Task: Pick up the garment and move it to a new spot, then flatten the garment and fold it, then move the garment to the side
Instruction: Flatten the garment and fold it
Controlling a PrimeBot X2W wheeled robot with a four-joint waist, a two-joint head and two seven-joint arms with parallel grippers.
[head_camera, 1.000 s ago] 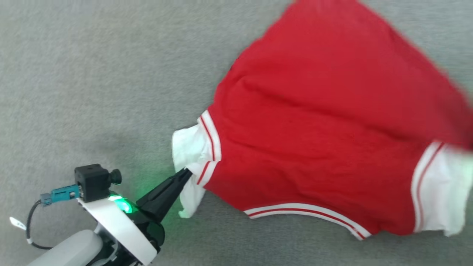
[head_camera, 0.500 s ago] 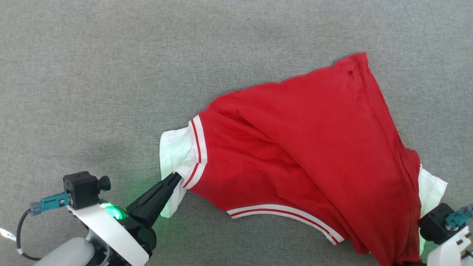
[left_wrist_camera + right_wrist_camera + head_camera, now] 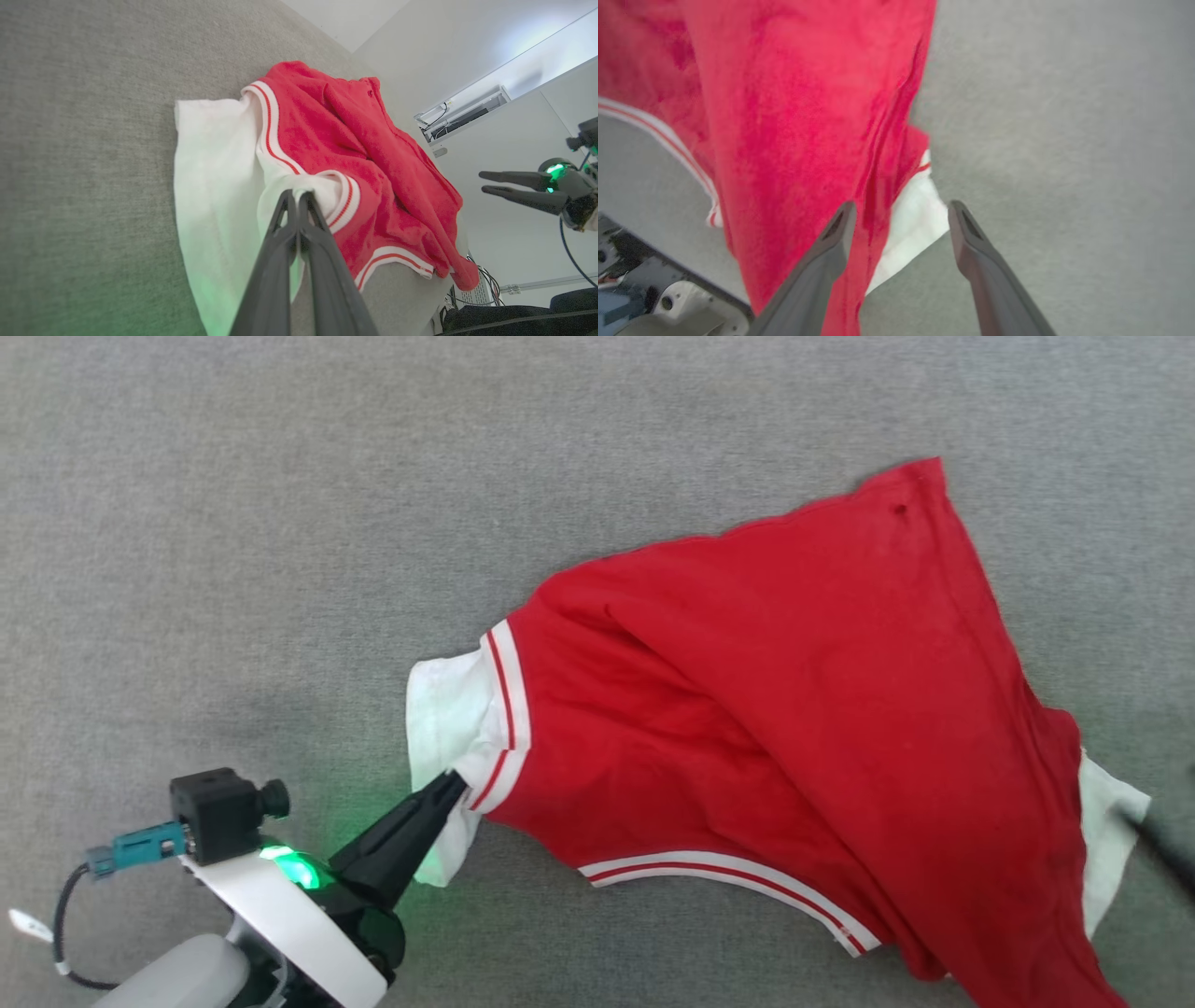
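Head view: garment stretches left-to-lower-right, left end effector pinching its white sleeve, right end effector spread wide.

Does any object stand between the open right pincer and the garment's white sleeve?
Nothing visible does. The right pincer is open, and the garment shows directly past its tips, lying on the gray surface.

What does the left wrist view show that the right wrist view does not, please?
Left wrist view: the left gripper with jaws shut on the white sleeve of the thin red jersey-style garment, and the right gripper open in the air, apart from the cloth. Right wrist view: the garment's other white sleeve beyond that gripper's open jaws. Both: red fabric with striped trim lying on the grey felt-like surface.
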